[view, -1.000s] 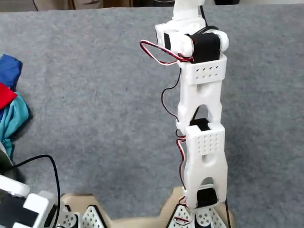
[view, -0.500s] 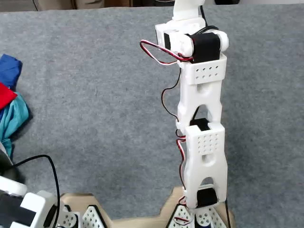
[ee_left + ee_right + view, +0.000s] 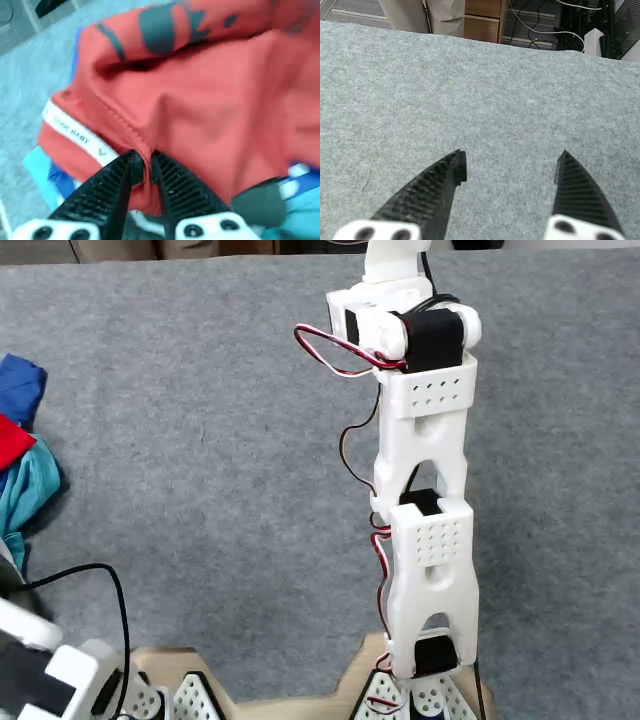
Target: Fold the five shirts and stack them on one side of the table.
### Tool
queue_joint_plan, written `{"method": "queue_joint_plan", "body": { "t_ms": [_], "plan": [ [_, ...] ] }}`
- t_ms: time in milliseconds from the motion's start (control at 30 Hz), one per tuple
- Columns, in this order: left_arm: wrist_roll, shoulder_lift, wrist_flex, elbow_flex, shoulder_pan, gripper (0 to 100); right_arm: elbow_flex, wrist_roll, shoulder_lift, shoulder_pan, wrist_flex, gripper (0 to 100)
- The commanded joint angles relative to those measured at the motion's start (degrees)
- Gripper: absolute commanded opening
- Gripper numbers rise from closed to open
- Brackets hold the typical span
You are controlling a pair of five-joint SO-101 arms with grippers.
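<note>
The left gripper [image 3: 145, 162] is pinching a fold of the red cotton shirt [image 3: 210, 110] between its nearly closed jaws, seemingly near the white collar band [image 3: 75, 132]. That shirt is lying on a crumpled blue shirt [image 3: 20, 385] and a teal shirt [image 3: 30, 490] at the left edge of the grey felt table [image 3: 200, 440]. The right gripper [image 3: 512, 162] is hanging over bare felt, jaws spread wide.

The right claw [image 3: 512, 153] hung open above the grey felt tabletop [image 3: 470, 75], its two black ribbed fingers [image 3: 435, 187] spread wide apart with bare felt between them, touching nothing. Past the tabletop's far edge stood a wooden cabinet [image 3: 482, 22], and beside it dark cables [image 3: 545, 30] trailed across the floor.
</note>
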Motion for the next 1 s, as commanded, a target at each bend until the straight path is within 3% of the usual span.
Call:
{"method": "queue_joint_plan", "body": {
  "t_ms": [0,167,300,533,633,833,967],
  "plan": [
    [7.1,-6.1,-0.4,-7.1,7.4,2,-1.5,-0.6,-0.3,-0.9,0.6,29.2],
    [15.1,-13.3,-1.8,-13.6,20.9,2,-1.7,-0.4,-0.8,0.2,0.7,29.2],
    [15.3,-17.0,-1.9,-15.6,32.3,2,-2.5,-0.4,-2.9,4.3,0.7,29.2],
    [15.1,-20.9,-1.7,-20.7,45.2,2,-2.4,0.2,-10.1,16.7,0.7,29.2],
    [15.2,-22.5,-1.4,-21.3,52.5,2,-2.4,4.3,-12.5,23.3,0.8,29.2],
    [15.2,-25.4,17.6,-20.1,76.0,2,-2.4,9.5,-16.7,35.1,0.9,29.2],
    [18.7,-22.2,23.6,-17.7,88.9,2,-2.4,12.0,-17.5,42.7,0.9,29.2]
  ]
}}
